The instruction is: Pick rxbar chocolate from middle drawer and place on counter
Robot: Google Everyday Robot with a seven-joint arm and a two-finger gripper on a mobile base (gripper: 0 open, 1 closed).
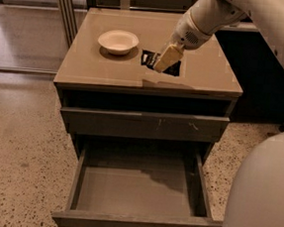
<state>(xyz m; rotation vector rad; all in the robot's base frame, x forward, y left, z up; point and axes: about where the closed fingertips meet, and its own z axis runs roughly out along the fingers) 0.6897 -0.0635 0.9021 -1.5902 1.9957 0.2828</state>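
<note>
Standing pulled well out at the bottom of the cabinet, the drawer [125,188] shows a bare grey floor crossed only by a shadow. Nothing lies in it, which fits a bar already lifted out. It probably stands open because the job concerns only the bar, not the closing. Beside it, at the near right, bulges the robot's white body [264,196].

Above the drawer sits the scratched front [143,124], shut, with a dark gap over it under the worktop [96,66].

Over the worktop, right of centre and near the front half, is the bar [147,59]. Its black wrapper shows on either side of the end effector [166,58], which comes down on it at a slant from the arm [205,19] at the upper right. The bar looks to be a little above the glossy surface, so I judge this the placing step, close to done. The end effector's tan tip crosses the bar's middle and seems to touch it. Whether it grips the bar or has let go, I cannot tell.

Farther back and to the left stands the bowl [118,40], apart from the bar and clear of the arm's path.
</note>
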